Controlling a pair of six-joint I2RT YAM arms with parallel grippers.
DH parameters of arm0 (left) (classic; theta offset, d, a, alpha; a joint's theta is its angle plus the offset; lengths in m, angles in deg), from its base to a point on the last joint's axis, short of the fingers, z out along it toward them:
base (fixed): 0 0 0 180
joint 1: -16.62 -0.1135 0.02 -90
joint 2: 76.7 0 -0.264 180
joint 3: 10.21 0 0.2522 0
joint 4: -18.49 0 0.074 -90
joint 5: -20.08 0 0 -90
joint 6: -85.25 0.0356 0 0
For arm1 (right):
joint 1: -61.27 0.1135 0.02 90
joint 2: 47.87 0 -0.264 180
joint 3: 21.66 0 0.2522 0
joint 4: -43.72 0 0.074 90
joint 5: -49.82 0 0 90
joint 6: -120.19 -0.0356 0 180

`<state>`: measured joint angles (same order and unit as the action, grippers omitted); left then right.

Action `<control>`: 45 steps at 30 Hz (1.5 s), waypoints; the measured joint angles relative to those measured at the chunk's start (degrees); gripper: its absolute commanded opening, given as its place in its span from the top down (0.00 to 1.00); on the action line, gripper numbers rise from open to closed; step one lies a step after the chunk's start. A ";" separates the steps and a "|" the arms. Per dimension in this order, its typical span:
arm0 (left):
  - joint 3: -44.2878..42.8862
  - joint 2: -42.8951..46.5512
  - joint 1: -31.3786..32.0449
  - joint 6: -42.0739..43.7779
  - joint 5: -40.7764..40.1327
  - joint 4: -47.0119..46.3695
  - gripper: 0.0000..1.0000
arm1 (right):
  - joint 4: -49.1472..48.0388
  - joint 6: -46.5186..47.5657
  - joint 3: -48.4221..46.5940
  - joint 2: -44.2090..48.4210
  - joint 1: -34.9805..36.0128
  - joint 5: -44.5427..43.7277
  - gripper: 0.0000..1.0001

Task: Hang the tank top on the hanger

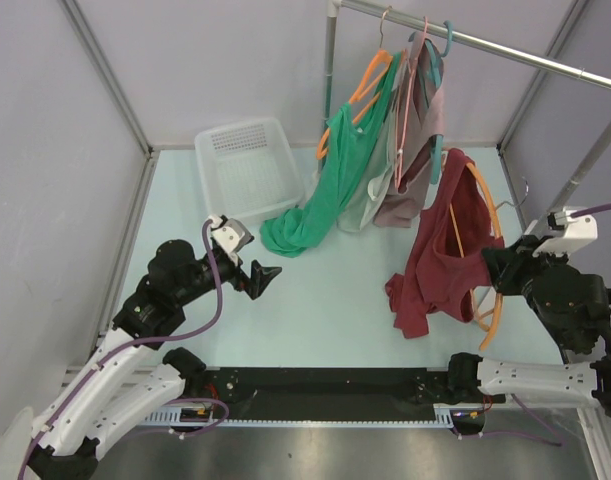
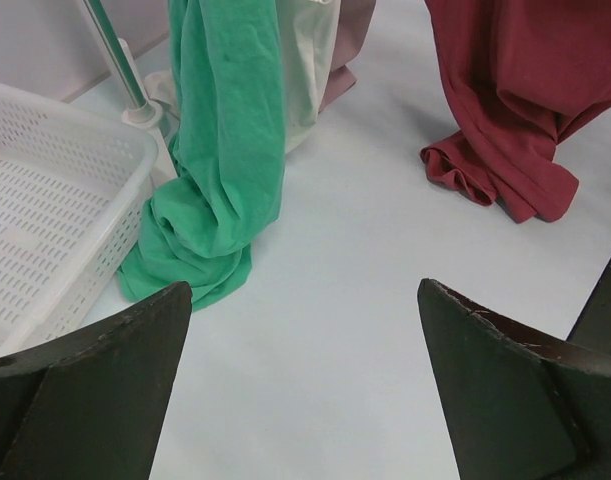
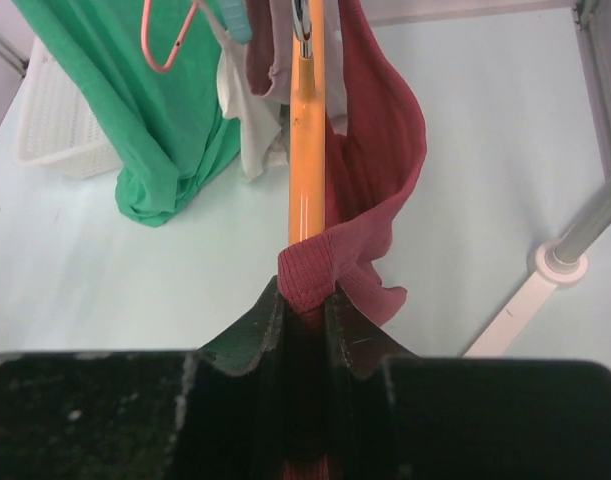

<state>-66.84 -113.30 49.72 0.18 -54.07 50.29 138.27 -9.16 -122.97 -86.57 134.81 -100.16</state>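
Observation:
The maroon tank top (image 1: 443, 250) hangs over the bare orange hanger (image 1: 494, 215), its lower part bunched on the table. My right gripper (image 1: 493, 270) is shut on the hanger's bar with a ribbed maroon strap pinched against it. In the right wrist view the hanger (image 3: 307, 150) runs straight up from my right gripper (image 3: 307, 295), with the tank top (image 3: 385, 150) draped on its right side. My left gripper (image 1: 265, 278) is open and empty above the bare table, left of the tank top. In the left wrist view my left gripper (image 2: 305, 300) faces the tank top (image 2: 505, 100) at the far right.
A white basket (image 1: 247, 165) stands at the back left. A metal rail (image 1: 485, 45) carries a long green garment (image 1: 335, 180), a pale pink garment (image 1: 420, 140) and a teal hanger (image 1: 440, 60). A rack post foot (image 3: 555, 262) stands right of my right gripper.

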 measured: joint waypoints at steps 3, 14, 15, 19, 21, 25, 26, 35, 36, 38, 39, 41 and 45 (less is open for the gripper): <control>0.00 -0.07 -0.02 0.00 0.42 0.00 0.01 | 0.04 -0.98 1.22 0.22 3.48 -1.66 1.00; 0.02 -0.90 -0.04 -0.02 1.03 0.00 0.01 | 0.07 -5.46 2.43 1.38 13.35 -8.68 1.00; 0.02 -0.90 -0.04 -0.02 1.05 -0.02 0.01 | 0.15 -5.42 2.38 1.11 12.39 -8.83 1.00; 0.02 -0.90 -0.04 -0.04 1.05 -0.02 0.01 | 0.35 -4.63 1.11 -2.47 5.88 -8.59 1.00; 0.02 -0.90 -0.04 -0.04 1.07 -0.02 0.01 | 0.22 -4.24 0.37 -4.90 3.15 -8.33 1.00; 0.02 -0.79 -0.04 -0.15 1.14 -0.02 0.01 | -0.13 -2.82 0.00 -9.75 -2.99 -7.61 1.00; 0.02 -0.76 -0.04 -0.22 1.25 -0.02 0.01 | -0.24 -2.19 -0.02 -10.95 -4.83 -7.08 1.00; 0.13 0.39 -0.04 -0.46 2.36 -0.11 0.01 | -13.03 16.76 6.45 -11.82 -33.11 11.41 1.00; 0.20 0.61 -0.04 -0.48 2.38 -0.11 0.01 | -14.75 18.73 7.04 -11.85 -38.84 15.26 1.00; 0.24 0.76 -0.04 -0.48 2.38 -0.13 0.01 | -18.03 21.97 8.20 -11.76 -48.46 21.59 1.00; 0.26 0.83 -0.04 -0.46 2.38 -0.15 0.01 | -19.56 23.23 8.98 -11.61 -52.02 24.30 1.00; 0.35 0.94 -0.04 -0.46 2.38 -0.15 0.00 | -22.40 25.75 10.71 -11.45 -58.93 30.03 1.00; 0.46 0.94 -0.04 -0.46 2.36 -0.17 0.01 | -24.48 29.09 11.80 -11.76 -66.97 38.16 1.00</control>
<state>-66.38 -112.36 49.68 -0.28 -51.71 50.12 113.79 19.93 -111.16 -98.33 67.84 -62.00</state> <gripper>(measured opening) 0.994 0.177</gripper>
